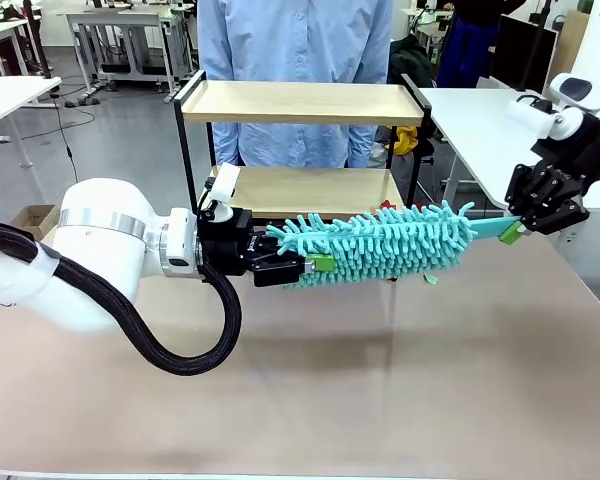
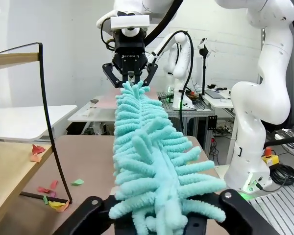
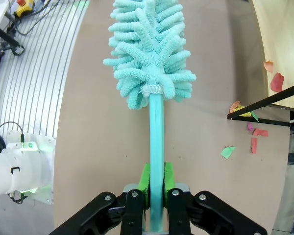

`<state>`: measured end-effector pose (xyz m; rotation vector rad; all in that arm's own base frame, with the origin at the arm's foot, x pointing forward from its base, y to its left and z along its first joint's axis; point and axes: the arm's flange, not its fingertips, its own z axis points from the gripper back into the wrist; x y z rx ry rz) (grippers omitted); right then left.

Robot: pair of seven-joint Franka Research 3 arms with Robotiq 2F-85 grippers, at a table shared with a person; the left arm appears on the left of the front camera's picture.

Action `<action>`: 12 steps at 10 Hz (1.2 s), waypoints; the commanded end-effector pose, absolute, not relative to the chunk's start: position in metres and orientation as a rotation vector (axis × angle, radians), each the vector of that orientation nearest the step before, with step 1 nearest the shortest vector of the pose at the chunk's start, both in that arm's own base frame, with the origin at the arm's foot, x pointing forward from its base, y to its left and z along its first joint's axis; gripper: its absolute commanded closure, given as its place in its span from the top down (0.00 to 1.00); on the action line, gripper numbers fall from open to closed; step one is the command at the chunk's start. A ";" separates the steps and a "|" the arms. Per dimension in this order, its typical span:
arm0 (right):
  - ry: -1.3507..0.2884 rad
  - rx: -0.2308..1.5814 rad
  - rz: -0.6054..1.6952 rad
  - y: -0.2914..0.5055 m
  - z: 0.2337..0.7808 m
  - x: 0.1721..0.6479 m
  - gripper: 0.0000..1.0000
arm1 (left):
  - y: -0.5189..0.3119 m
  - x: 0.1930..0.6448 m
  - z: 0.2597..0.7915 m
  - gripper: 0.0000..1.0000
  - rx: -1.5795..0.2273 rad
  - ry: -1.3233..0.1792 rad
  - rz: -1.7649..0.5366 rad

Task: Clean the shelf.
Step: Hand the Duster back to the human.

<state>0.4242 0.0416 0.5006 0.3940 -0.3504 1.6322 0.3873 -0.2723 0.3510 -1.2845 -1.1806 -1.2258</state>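
A: Teal and fluffy, that long microfibre duster [image 1: 380, 245] hangs level above the brown bench [image 1: 310, 390], stretched between both arms. What has the left end?

B: The left claw [image 1: 310, 265], reaching in from the left edge. Its black fingers with green pads are pinched tight on the duster's bushy tip; the left wrist view shows the fronds [image 2: 157, 166] bulging out between them.

A: And behind the middle?

B: The shelf [image 1: 300, 105], a small two-tier rack of light wooden boards in a thin black metal frame, stands at the bench's far edge, straight behind the duster. A person in a light blue shirt [image 1: 295, 40] stands beyond it.

A: Anything lying about?

B: Small coloured paper scraps [image 3: 250, 134] on the bench by the shelf's foot, and a few red ones [image 3: 274, 78] on the lower board.

A: The right end?

B: The right claw [image 1: 510, 232], near the right edge, is clamped shut on the duster's smooth teal handle [image 3: 157, 147], green pads pressed against either side.
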 end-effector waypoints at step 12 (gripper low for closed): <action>-0.706 0.411 1.620 0.048 0.563 0.395 0.83 | -0.270 0.389 0.349 0.00 -1.277 -1.178 -1.220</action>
